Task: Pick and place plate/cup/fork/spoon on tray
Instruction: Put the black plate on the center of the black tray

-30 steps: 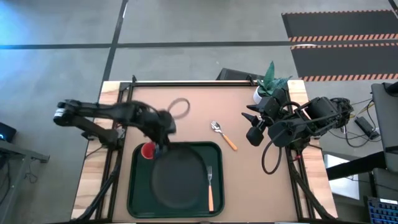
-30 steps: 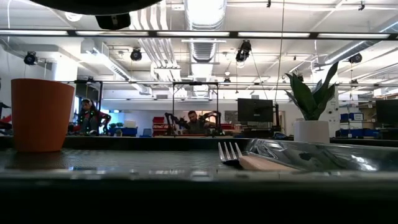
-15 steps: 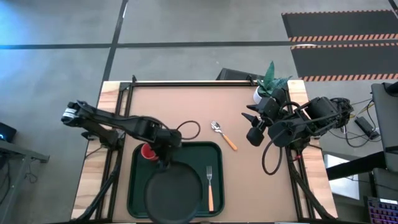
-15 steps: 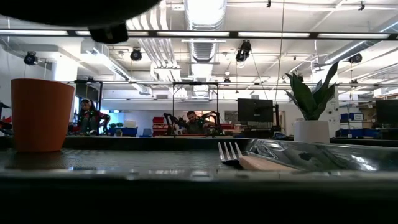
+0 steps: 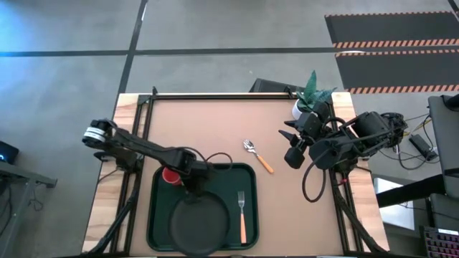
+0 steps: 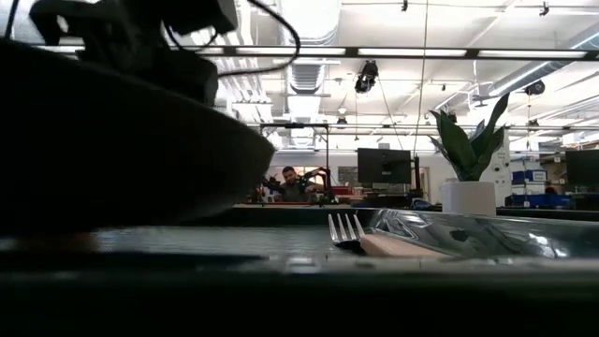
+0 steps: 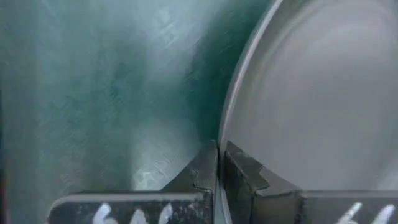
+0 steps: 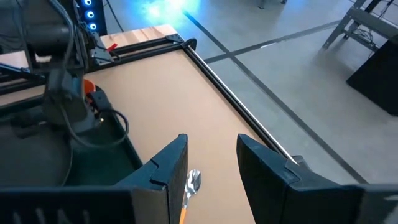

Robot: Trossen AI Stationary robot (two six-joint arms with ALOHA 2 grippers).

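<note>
The dark round plate [image 5: 201, 226] is over the near half of the dark green tray [image 5: 247, 172]. My left gripper [image 5: 192, 185] is shut on the plate's far rim. The red cup [image 5: 171, 175] stands in the tray's far left corner, beside the gripper; in the low view the plate [image 6: 112, 159] hides it. The fork [image 5: 242, 211] lies on the tray's right side, tines toward the far edge. The spoon [image 5: 257, 155] lies on the table beyond the tray's far right corner. My right gripper [image 5: 292, 154] is open and empty above the table's right part. My left gripper pinches the plate's far rim [image 7: 219, 134] between its two fingers, one finger inside the rim and one outside. The fingers point down from above. The low view shows the plate tilted and raised over the tray; whether its near edge rests, I cannot tell.
A white pot with a green plant [image 5: 308, 100] stands at the table's far right, close behind my right arm. Bare table lies beyond the tray and between the tray and the right arm.
My left gripper has gone toward the table's near edge and down with the plate. The plate has moved from the tray's middle to its near half and now fills the left of the low view, hiding the cup.
</note>
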